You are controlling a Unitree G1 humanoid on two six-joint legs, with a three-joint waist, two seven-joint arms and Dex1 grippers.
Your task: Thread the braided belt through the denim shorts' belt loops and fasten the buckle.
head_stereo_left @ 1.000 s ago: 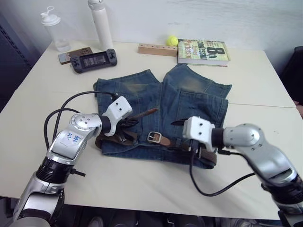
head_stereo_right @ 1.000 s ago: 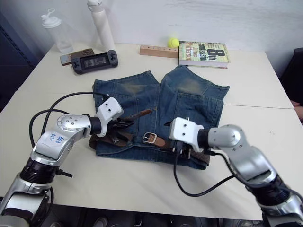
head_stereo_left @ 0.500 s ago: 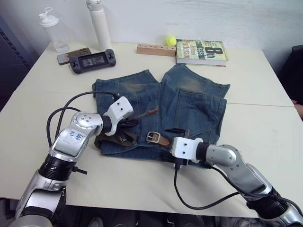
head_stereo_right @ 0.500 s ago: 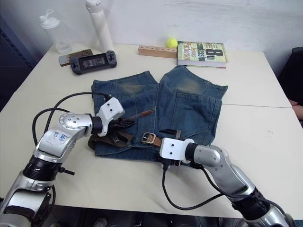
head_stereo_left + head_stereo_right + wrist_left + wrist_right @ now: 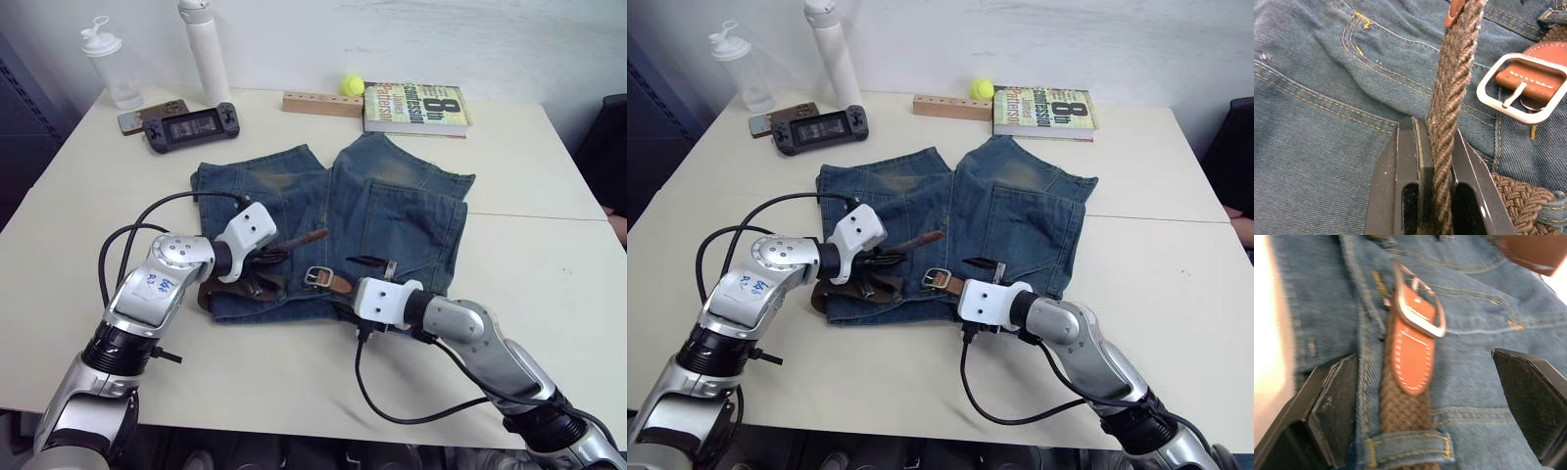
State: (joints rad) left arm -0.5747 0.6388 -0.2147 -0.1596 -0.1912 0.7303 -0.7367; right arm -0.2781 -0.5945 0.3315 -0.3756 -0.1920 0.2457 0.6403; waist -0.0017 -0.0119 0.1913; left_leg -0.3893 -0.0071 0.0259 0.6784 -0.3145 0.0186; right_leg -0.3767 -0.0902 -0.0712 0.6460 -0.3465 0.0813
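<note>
Belt (image 5: 1452, 93) on shorts (image 5: 392, 206), table centre: limp braid, stiff tan tip, hard buckle (image 5: 1418, 301).
Left gripper (image 5: 1436, 161) is clamped on the braid, a sound hold; right gripper (image 5: 1425, 406) gapes wide, empty, straddling a loop (image 5: 1408, 448) below the buckle. Book (image 5: 416, 106), ball, bottles sit clear at 12 o'clock; cables trail near.

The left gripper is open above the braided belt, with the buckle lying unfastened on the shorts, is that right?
Not quite: the left wrist view shows the left gripper shut on the braided belt. The buckle does lie unfastened on the denim shorts.
</note>
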